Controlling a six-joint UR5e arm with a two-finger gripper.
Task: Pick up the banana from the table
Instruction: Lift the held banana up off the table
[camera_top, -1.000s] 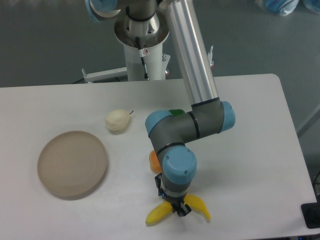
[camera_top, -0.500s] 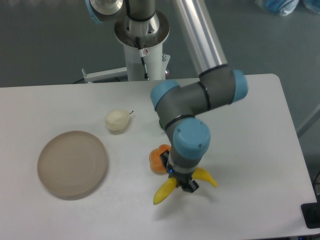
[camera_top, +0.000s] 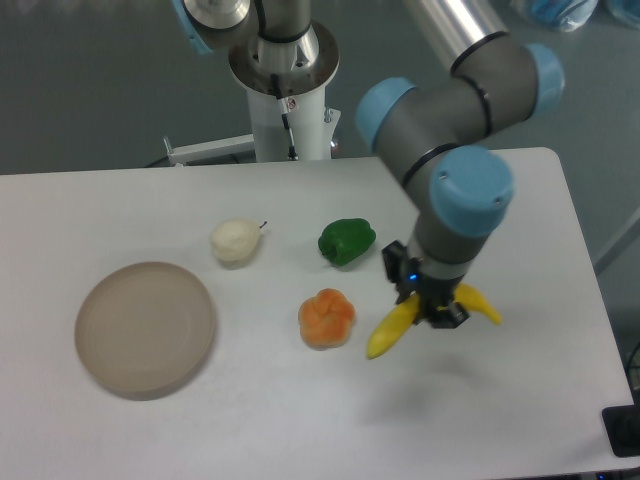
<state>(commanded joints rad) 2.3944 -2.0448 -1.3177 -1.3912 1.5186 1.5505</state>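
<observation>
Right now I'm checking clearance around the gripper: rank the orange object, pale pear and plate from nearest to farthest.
From the gripper, shut on the banana:
1. Orange object, just to its left in the picture.
2. Pale pear, farther left and back.
3. Plate, far left.

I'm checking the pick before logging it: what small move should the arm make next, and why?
Probably a short, steady rise, then hold. The gripper is shut on the banana near its middle, both ends sticking out, and a soft shadow on the table suggests it is already lifted. The orange object sits close to its lower tip, so sideways motion seems riskier.
</observation>
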